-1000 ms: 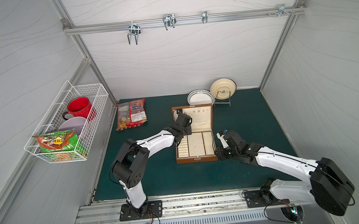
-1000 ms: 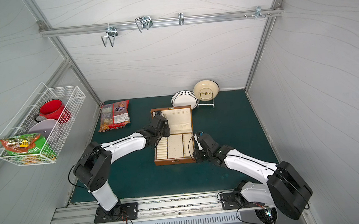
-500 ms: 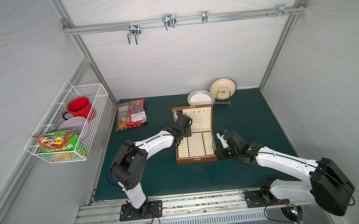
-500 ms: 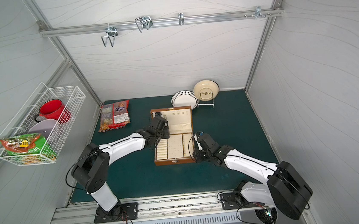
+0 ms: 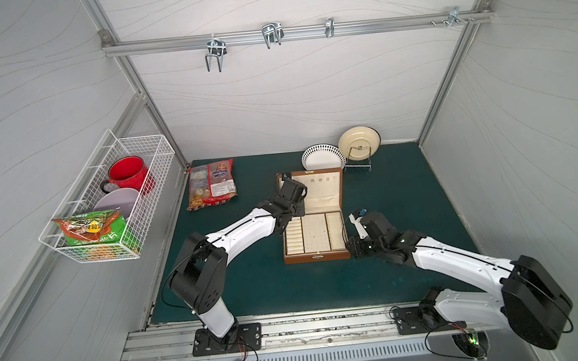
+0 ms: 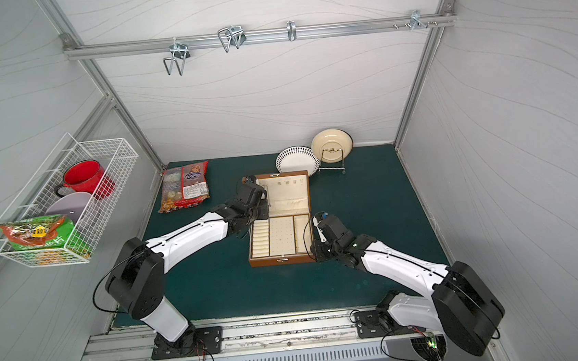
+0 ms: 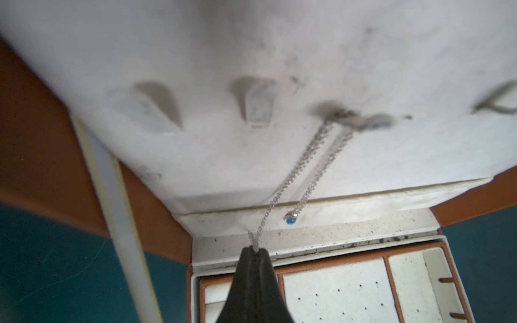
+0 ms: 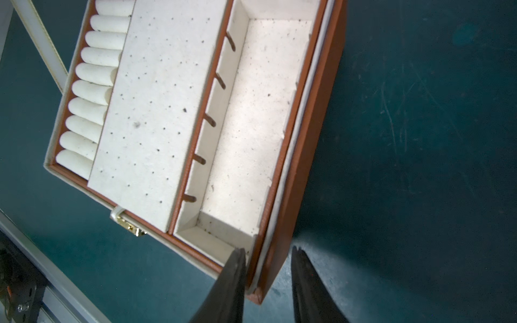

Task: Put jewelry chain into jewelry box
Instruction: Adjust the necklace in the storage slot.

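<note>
My left gripper (image 7: 255, 251) pinches the chain (image 7: 285, 181), already draped over a lid hook (image 7: 344, 114), while my right gripper (image 8: 267, 257) stays part open at the box's front right corner; next, I judge, a gentle release.

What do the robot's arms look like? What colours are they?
The left arm and right arm have smooth white shells, chunky black joints and black base plates on a metal rail. Thin black cables loop along them. The left end effector and right end effector have slim, tapering black fingers.
</note>
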Available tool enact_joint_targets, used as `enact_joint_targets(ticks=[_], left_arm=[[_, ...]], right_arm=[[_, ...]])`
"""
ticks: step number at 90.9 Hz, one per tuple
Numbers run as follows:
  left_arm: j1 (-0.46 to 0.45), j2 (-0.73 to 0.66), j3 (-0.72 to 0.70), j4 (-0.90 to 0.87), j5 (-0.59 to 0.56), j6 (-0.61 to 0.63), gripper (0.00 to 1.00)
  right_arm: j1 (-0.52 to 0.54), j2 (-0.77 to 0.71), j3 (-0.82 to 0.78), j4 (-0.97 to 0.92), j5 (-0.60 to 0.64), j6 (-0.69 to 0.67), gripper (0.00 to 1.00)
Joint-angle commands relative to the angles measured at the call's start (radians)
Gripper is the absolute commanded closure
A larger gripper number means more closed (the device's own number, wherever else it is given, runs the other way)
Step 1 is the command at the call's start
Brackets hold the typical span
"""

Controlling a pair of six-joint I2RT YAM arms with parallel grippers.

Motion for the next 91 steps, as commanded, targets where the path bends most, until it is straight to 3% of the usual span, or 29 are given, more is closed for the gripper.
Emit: enact_joint_targets(ticks=[1, 40, 91], left_arm=[[0.005, -0.026, 0.069, 0.015, -0.021, 0.046, 1.0], [0.03, -0.006, 0.155, 0.016, -0.015, 0.124, 1.0], [0.041, -0.005, 0.012, 0.18, -0.026, 0.175, 1.0]], right_arm=[[0.006, -0.019, -0.01, -0.015, 0.014, 0.006, 0.67], [0.006, -0.02, -0.009, -0.014, 0.013, 0.008, 0.67], [0.008, -0.023, -0.014, -0.015, 0.009, 0.011, 0.67]])
